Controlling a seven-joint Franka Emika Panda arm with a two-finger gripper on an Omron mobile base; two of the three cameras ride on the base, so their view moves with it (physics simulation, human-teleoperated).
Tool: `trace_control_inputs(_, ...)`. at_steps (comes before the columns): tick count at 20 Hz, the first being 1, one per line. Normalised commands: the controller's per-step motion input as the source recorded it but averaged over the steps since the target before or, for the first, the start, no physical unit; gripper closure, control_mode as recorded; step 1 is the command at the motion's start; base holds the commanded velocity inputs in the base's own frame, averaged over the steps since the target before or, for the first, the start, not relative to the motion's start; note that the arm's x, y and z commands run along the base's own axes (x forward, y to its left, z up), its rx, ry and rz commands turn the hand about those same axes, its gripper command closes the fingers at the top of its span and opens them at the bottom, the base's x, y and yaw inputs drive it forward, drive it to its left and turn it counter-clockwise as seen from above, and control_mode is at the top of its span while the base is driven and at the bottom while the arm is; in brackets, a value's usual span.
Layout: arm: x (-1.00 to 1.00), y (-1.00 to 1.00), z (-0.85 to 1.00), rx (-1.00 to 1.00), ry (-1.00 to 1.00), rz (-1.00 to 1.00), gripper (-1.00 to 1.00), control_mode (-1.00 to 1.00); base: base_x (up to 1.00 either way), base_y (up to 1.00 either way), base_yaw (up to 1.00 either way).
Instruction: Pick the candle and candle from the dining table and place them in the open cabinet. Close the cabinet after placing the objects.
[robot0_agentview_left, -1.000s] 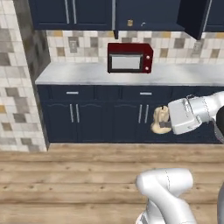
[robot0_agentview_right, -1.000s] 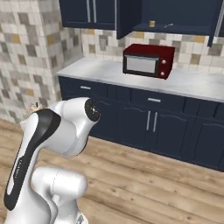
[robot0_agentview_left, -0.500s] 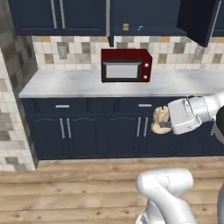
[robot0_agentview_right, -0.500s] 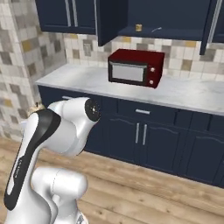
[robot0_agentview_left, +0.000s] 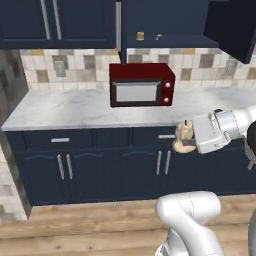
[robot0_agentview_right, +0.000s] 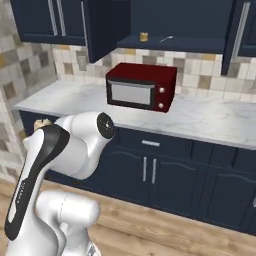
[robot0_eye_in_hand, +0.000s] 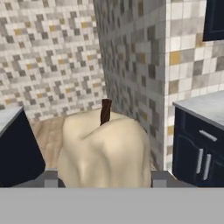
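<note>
Left base view: cream candle (robot0_agentview_left: 183, 136) clamped in the gripper (robot0_agentview_left: 186, 142) at 3 o'clock, in front of the navy drawers; golden candle (robot0_agentview_left: 140, 36) at 12 o'clock on the open cabinet (robot0_agentview_left: 165, 20) shelf, above the red microwave (robot0_agentview_left: 142, 84). Right base view: golden candle again (tiny) on that shelf at 12 o'clock. Hand view: cream candle at 6 o'clock, pinched between both fingertips (robot0_eye_in_hand: 49, 178), dark wick up.
</note>
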Motion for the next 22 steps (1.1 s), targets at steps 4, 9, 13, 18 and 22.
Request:
trace_control_inputs(4,0.0,0.0,0.0,0.0,0.0,0.0,1.0,1.0,0.68,-0.2,-0.08)
trace_control_inputs(9,0.0,0.0,0.0,0.0,0.0,0.0,1.0,1.0,0.66,-0.27,-0.08)
trace_control_inputs(13,0.0,0.0,0.0,0.0,0.0,0.0,1.0,1.0,0.62,-0.28,-0.08)
trace_control_inputs(18,0.0,0.0,0.0,0.0,0.0,0.0,1.0,1.0,0.58,-0.26,-0.08)
trace_control_inputs(22,0.0,0.0,0.0,0.0,0.0,0.0,1.0,1.0,0.51,-0.29,-0.08)
